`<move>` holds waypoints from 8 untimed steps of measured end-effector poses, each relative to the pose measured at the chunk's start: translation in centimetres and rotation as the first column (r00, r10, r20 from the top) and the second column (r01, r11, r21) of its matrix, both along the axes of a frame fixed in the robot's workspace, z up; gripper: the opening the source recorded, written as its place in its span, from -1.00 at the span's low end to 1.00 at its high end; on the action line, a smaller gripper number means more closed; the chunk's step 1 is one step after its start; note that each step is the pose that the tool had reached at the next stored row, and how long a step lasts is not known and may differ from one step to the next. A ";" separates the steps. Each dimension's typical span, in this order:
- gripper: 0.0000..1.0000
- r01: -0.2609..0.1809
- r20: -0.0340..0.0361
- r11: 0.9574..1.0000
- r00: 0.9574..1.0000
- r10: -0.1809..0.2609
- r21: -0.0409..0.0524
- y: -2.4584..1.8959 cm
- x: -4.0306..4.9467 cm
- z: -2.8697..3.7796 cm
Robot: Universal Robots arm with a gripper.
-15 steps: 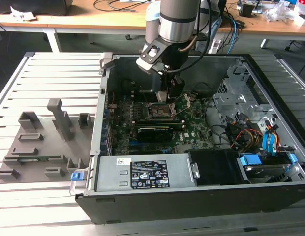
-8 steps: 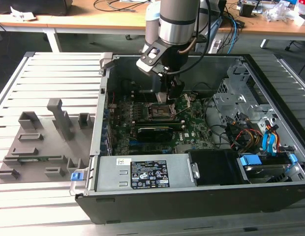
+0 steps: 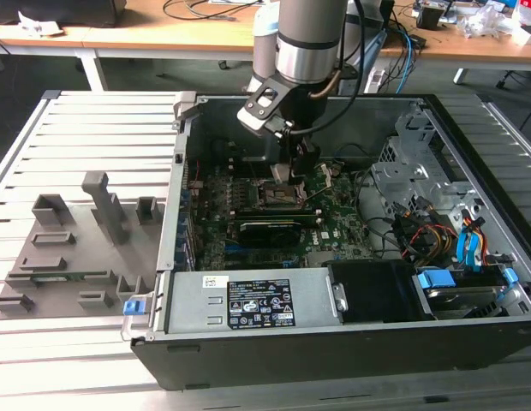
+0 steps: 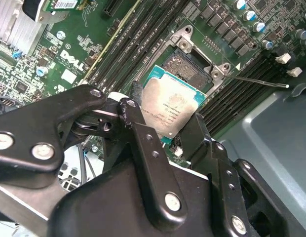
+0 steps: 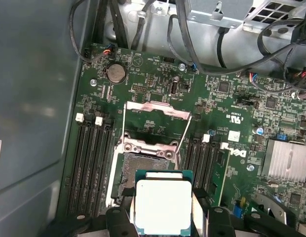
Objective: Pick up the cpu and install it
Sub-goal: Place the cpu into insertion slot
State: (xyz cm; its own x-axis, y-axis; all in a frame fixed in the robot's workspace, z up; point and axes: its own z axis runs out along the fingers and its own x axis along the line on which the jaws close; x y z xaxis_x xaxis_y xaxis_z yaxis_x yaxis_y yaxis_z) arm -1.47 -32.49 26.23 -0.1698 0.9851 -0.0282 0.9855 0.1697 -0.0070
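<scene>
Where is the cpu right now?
In both wrist views the cpu is held in the gripper, overlapping one edge of the open socket, which lies between the memory slots on the motherboard.

Grey slotted tray (image 3: pixel 51 261) lies at nine o'clock of the open computer case (image 3: pixel 334 353); blue-tabbed bays (image 3: pixel 458 289), probably drives, sit at its four o'clock.

Matt silver-grey metal tops the cpu (image 5: pixel 163 205).
</scene>
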 end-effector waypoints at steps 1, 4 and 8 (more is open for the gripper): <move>0.09 0.000 0.000 1.000 1.000 0.000 0.000 0.00 0.00 -0.15; 0.09 0.000 0.000 1.000 1.000 0.000 0.000 0.00 0.00 -0.39; 0.09 0.000 0.000 1.000 1.000 0.000 0.000 0.00 0.00 -0.71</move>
State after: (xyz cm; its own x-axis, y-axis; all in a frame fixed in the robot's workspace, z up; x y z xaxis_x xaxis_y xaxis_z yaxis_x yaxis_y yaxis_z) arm -1.47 -32.49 25.52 -0.1698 0.9851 -0.0283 0.9855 0.1697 -0.0070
